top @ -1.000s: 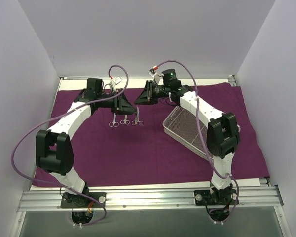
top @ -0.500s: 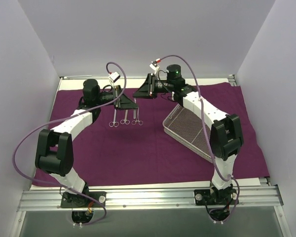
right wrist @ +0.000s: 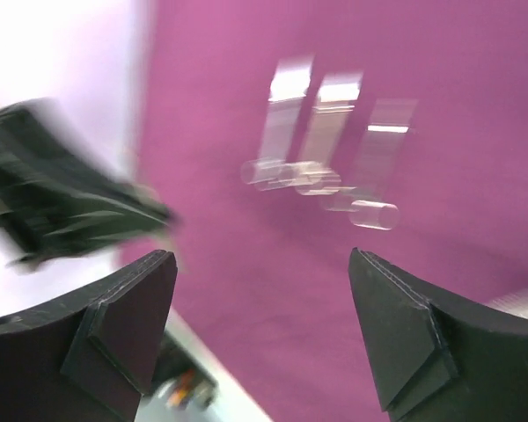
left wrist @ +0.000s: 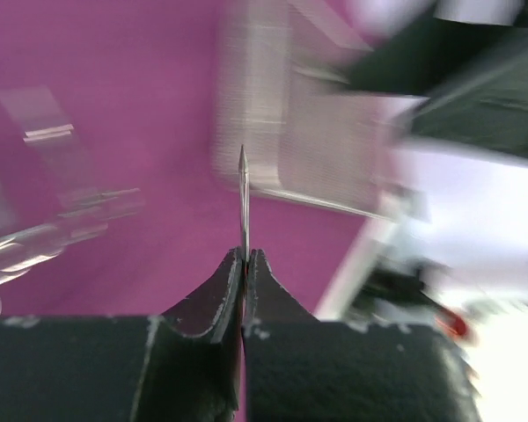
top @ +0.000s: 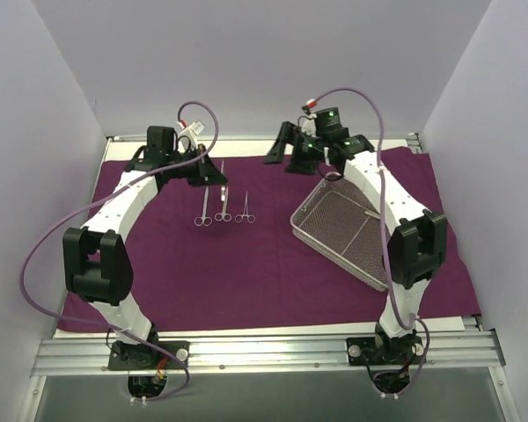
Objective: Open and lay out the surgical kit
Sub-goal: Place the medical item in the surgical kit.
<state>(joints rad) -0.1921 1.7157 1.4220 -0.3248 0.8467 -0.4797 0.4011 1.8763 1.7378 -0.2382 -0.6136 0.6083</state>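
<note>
Jaws of the left gripper [left wrist: 244,257] are pressed tight on a slim silver instrument [left wrist: 244,198], whose pointed tip sticks out past the fingers. Seen from above, that gripper [top: 209,173] hangs over the upper left part of the purple cloth wrap [top: 246,272], just above the row of laid-out pieces. The right gripper [right wrist: 260,259] stands wide apart with nothing between its fingers. It sits at the upper centre of the overhead view [top: 283,155], near the far edge of the cloth.

To my eye the job is well along. The wrap is opened and spread flat across the table. The wire-mesh tray [top: 334,230] rests on its right half, turned at an angle. Three scissor-handled instruments [top: 223,209] lie side by side in the upper middle of the cloth, handles toward the bottom of the frame. The right wrist view shows them only as a blur.

What looks left is setting down the piece in the left grip beside those three. A thin line shows in the tray, but I cannot tell whether that is another tool or part of the mesh.
</note>
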